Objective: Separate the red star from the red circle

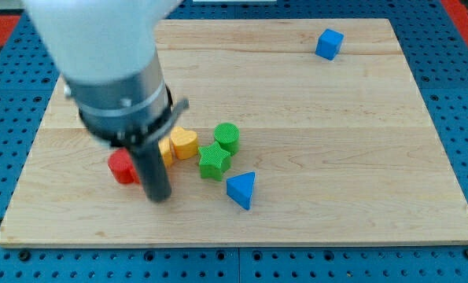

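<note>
My tip [160, 196], a bare rod with no gripper and holding nothing, rests on the table [336, 157] touching the right edge of a red block [122, 167], shape unclear, second red block hidden.

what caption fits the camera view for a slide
My tip beside a red block, near yellow heart, green star and blue triangle.
</note>
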`<act>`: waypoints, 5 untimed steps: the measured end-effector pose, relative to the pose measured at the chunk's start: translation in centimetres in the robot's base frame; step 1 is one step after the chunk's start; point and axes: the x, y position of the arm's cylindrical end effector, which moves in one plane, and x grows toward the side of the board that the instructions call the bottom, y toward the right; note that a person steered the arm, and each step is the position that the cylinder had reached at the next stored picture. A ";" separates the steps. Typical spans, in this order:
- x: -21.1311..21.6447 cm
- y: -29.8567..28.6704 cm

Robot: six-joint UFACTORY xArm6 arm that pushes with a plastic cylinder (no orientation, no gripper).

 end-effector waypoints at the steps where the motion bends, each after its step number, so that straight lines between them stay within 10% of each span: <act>1: -4.1 -0.4; 3: 2.5 -5.4; 5: -4.7 -7.9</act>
